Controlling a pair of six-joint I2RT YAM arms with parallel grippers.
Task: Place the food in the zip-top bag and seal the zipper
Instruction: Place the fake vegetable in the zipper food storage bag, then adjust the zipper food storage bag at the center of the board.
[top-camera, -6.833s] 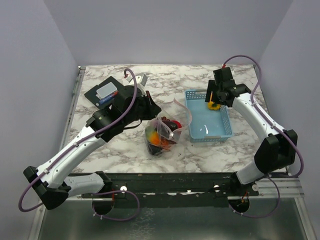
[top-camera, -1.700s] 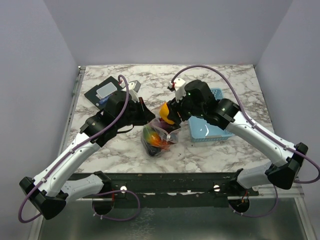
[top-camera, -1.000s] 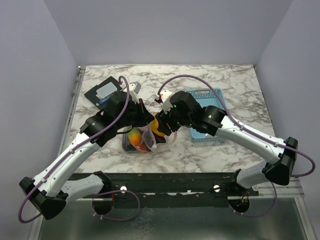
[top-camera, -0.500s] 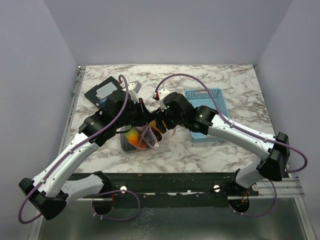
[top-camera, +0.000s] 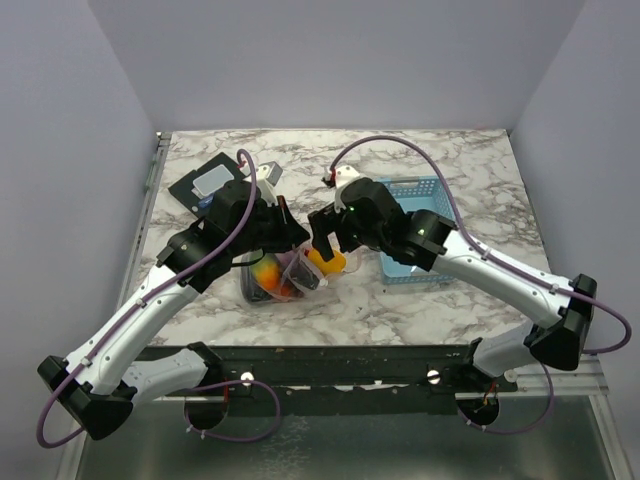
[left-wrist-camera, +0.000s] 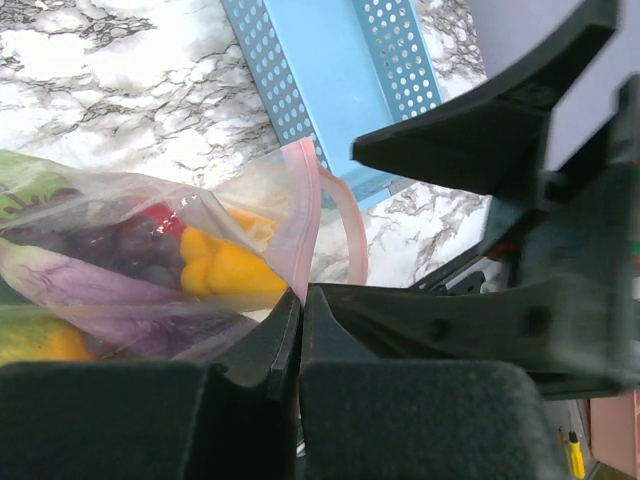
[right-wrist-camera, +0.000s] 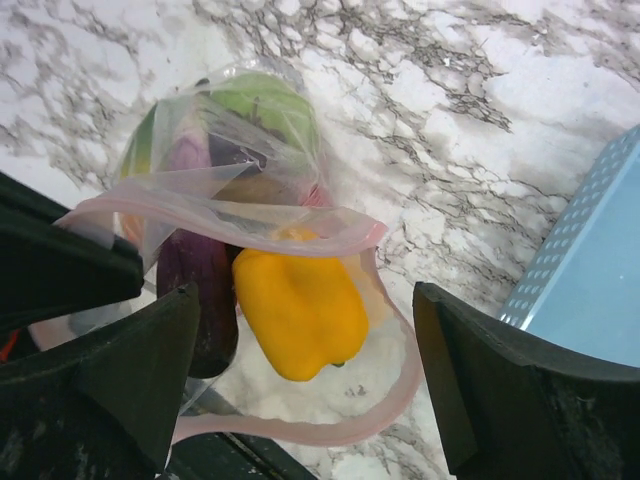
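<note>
Seen from above, the clear zip-top bag (top-camera: 283, 277) lies on the marble table (top-camera: 450, 160) between both arms, just left of a light-blue basket (top-camera: 405, 270). The left wrist view shows the left gripper (left-wrist-camera: 300, 300) pinched tight on the bag's rim. The right wrist view shows the right gripper (right-wrist-camera: 305, 300) spread wide above the mouth, gripping nothing. The pinkish zipper (right-wrist-camera: 250, 225) gapes around a yellow piece (right-wrist-camera: 300, 310), beside a purple eggplant (right-wrist-camera: 195, 290) and green cabbage (right-wrist-camera: 265, 105) under crinkled plastic.
</note>
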